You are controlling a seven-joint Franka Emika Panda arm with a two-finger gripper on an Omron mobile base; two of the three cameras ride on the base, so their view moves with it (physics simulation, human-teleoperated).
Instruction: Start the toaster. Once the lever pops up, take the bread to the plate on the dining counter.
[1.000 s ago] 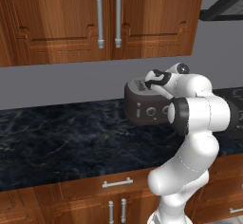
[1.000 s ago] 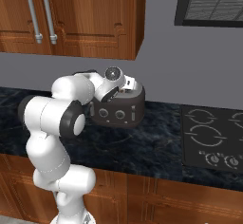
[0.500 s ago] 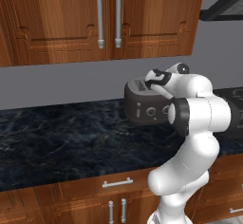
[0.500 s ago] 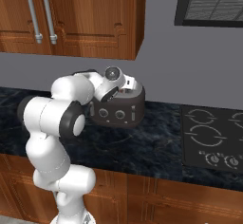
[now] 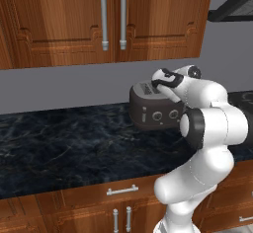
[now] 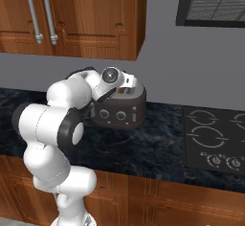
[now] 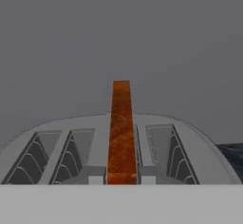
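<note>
Arm hides toaster [image 5: 154,109] right end in left base view; pincer fingertips cut off below bread [image 7: 121,133] in hand view. Lever [image 5: 144,114] tiny, position unclear.

I count one toaster [image 5: 155,107] on the table [image 5: 64,148], with two round knobs on its face and two small pale levers [image 5: 144,114] beside them. From the hand view I count four slots in the toaster top and one bread [image 7: 121,133] slice seen edge-on. Above hang two upper cabinet doors, each with one silver handle. At the table's right end I see one stovetop [image 6: 215,136].
</note>
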